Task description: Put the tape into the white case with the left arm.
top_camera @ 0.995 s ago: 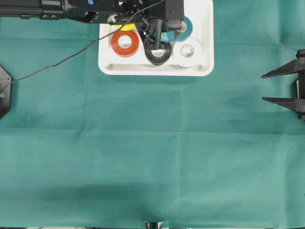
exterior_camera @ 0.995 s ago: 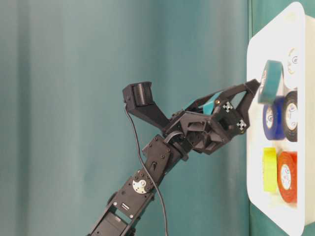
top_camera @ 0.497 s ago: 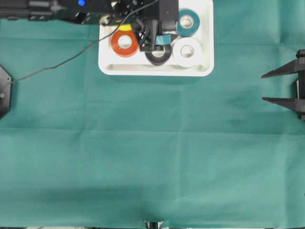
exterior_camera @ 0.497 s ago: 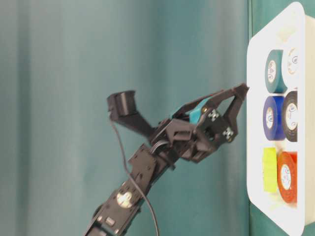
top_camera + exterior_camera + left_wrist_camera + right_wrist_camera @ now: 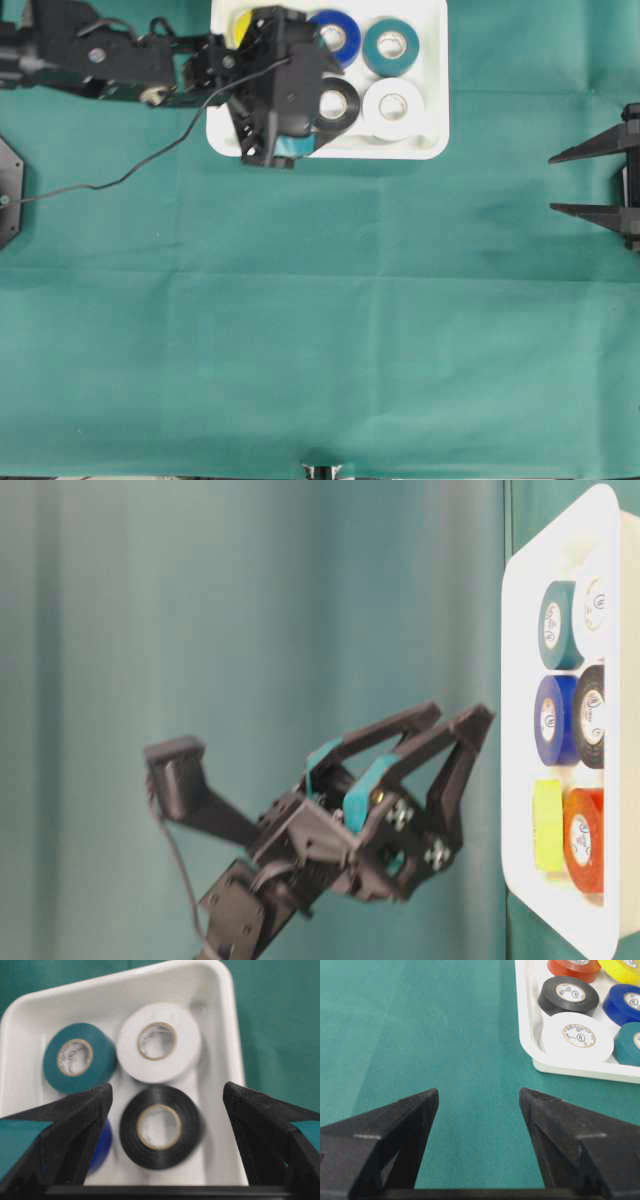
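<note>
Looks essentially done, judging by how things lie

Six tape rolls inside the white case [image 5: 430, 148], none left on the green desk cloth [image 5: 320, 320] in any view

Teal tape roll [image 5: 391, 47] flat in the case toward its 1 o'clock corner, blue roll [image 5: 335, 35] just beside at 9 o'clock of it, white roll [image 5: 393, 107] at 6 o'clock of the teal one, black roll [image 5: 338, 104] at 9 o'clock of the white one

Red roll [image 5: 582, 840] and yellow roll [image 5: 547, 825] sitting side by side at the other end of the case, mostly hidden under the arm in the overhead view

Left gripper [image 5: 268, 158] spread wide with nothing between the prongs, hanging over the case's 7 o'clock corner and the cloth just outside the rim; seen from table level, clearly apart from the case and touching no roll

From the left wrist view, both prongs well apart, framing the black, white and teal rolls beyond them

Right gripper [image 5: 580, 182] also wide open and empty, parked at the 3 o'clock edge of the desk, well apart from the case

Left to do, as a judgement: nothing more than clearing the left arm off the case; cannot tell which roll is the task's own, though the teal one seems likeliest
</note>
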You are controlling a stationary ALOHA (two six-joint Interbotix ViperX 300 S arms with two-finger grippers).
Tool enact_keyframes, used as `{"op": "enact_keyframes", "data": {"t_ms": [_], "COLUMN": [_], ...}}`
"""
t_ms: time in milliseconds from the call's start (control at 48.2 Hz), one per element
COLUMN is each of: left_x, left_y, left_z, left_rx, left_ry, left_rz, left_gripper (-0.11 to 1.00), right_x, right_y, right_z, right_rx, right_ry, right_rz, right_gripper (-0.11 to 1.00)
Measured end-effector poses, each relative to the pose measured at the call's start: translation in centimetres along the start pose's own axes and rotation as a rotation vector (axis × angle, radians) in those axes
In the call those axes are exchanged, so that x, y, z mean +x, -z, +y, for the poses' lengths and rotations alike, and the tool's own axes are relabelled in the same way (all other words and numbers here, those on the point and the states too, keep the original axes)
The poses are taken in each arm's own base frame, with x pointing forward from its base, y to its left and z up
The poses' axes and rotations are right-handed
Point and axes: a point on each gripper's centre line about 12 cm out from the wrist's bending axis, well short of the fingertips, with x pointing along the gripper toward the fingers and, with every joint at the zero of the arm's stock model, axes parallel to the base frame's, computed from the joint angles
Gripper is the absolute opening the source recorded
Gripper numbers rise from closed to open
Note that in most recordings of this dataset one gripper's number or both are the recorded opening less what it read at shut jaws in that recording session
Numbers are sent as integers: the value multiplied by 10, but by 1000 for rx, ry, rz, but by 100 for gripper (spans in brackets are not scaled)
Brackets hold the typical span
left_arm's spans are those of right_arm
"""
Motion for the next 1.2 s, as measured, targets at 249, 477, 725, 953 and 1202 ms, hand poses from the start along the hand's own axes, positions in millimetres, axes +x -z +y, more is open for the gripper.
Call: {"op": "enact_keyframes", "data": {"t_ms": [249,477,725,953,1202], "left_x": [-27,-53,-82,-96,-102], "left_y": [3,12,16,23,30], "left_z": [-25,-43,-58,-67,-70], "left_rx": [-54,-100,-149,-191,-197], "left_ry": [41,58,72,92,89], "left_rz": [-21,-78,-186,-220,-252], "left_gripper": [97,97,97,97,96], "right_x": [0,0,0,0,0], "right_y": [0,1,0,0,0], "right_z": [0,0,0,0,0], "right_rx": [-2,2,1,2,0], "right_ry": [0,0,-1,0,0], "right_rz": [0,1,0,0,0], "right_gripper": [98,98,98,98,98]}}
